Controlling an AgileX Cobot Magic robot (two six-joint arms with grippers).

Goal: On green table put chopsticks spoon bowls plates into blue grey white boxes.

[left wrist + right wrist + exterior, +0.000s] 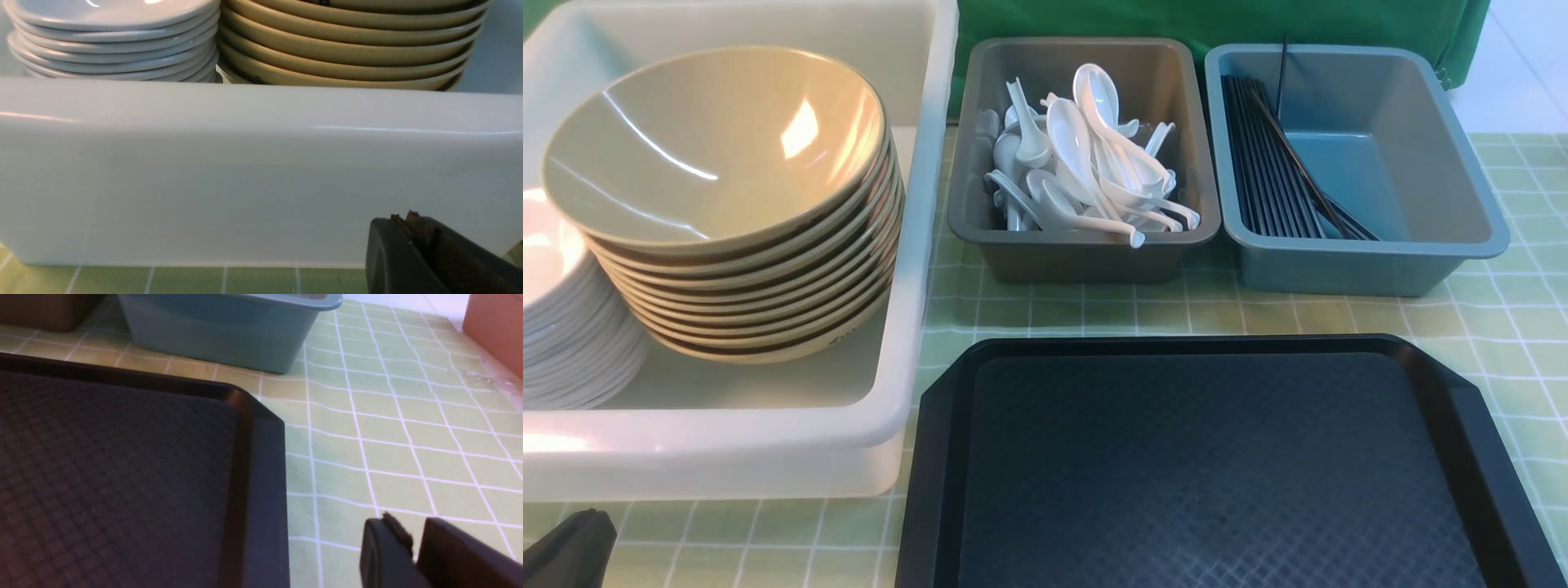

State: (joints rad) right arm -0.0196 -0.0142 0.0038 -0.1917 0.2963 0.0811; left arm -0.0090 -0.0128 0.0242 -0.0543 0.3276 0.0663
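While left gripper [412, 228] jaws sit clenched, empty — right gripper [412, 543] jaws slightly parted, holding nothing.

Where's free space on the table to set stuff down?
Black tray is bare. Tablecloth right of the tray and blue box is bare too. Blue box's right half is free beside the chopsticks. Crowded: white box, grey box of spoons.

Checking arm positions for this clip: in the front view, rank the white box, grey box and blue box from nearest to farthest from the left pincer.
1. White box: on the left, just beyond the left pincer at the near left corner.
2. Grey box: middle, farther back.
3. Blue box: far right, farthest.
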